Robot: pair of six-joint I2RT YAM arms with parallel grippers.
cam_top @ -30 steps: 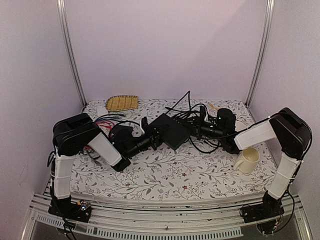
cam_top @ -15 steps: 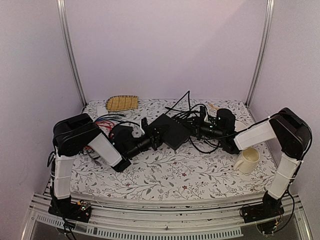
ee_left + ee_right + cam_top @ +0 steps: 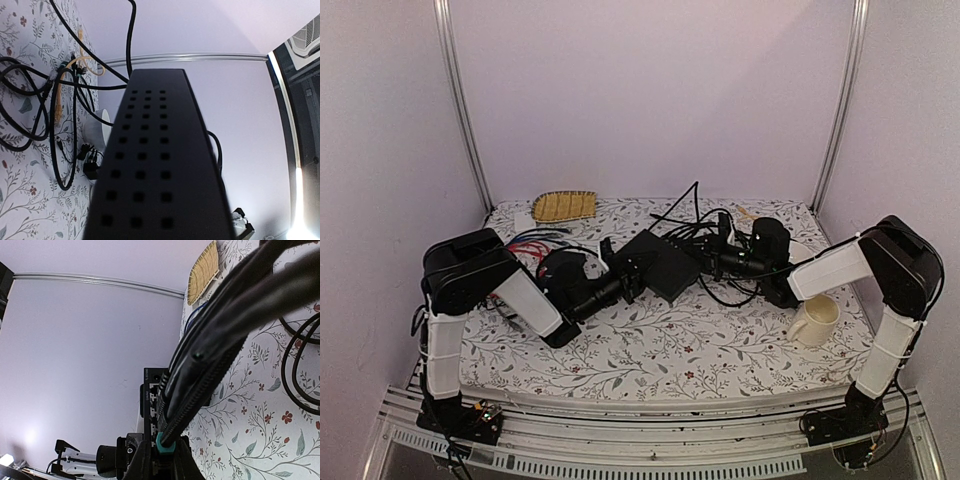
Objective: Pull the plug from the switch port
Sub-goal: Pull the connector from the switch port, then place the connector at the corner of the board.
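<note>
light: soft, even, lilac | shadows: faint on surface [image 3: 670, 350] | glare: white flare, left-wrist corner | focus: plug [image 3: 165, 442] between right fingers [image 3: 141, 465] sharpest; cables [image 3: 235, 310], switch [image 3: 160, 165] blurred

The switch [image 3: 658, 262] is matte black; in the left wrist view its face shows a grid of small square holes. The plug [image 3: 165, 442] has a teal boot, and its braided cable [image 3: 200, 380] is black. The tablecloth [image 3: 670, 350] is white with grey-green sprigs and small red flowers. At lower right is a cream mug [image 3: 815, 320]; at upper left, a yellow woven tray [image 3: 565, 205] and red and blue wires [image 3: 535, 238]. The walls [image 3: 650, 100] are pale lilac.
</note>
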